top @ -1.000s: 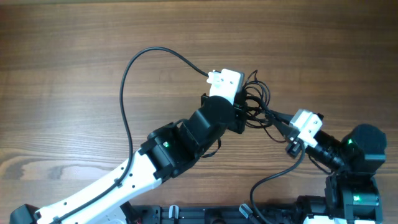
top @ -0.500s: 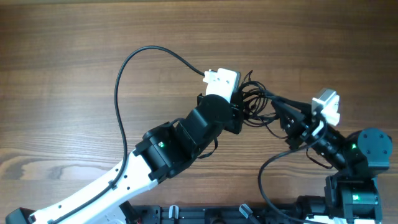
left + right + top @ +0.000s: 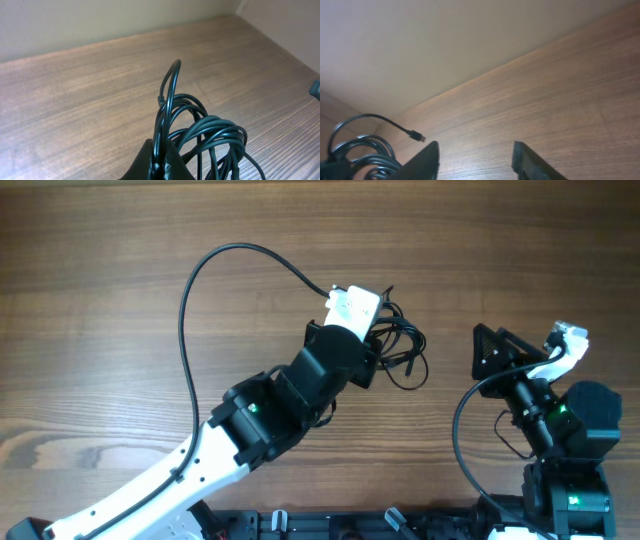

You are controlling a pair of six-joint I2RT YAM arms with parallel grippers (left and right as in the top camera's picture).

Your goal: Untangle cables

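Tangled cables [image 3: 218, 129] pinched in left tool [image 3: 159, 161]

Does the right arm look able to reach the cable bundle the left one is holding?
Probably yes. The right gripper is open and points roughly toward the cables, with only bare table between. The loops stick out beyond the left gripper that clamps them.
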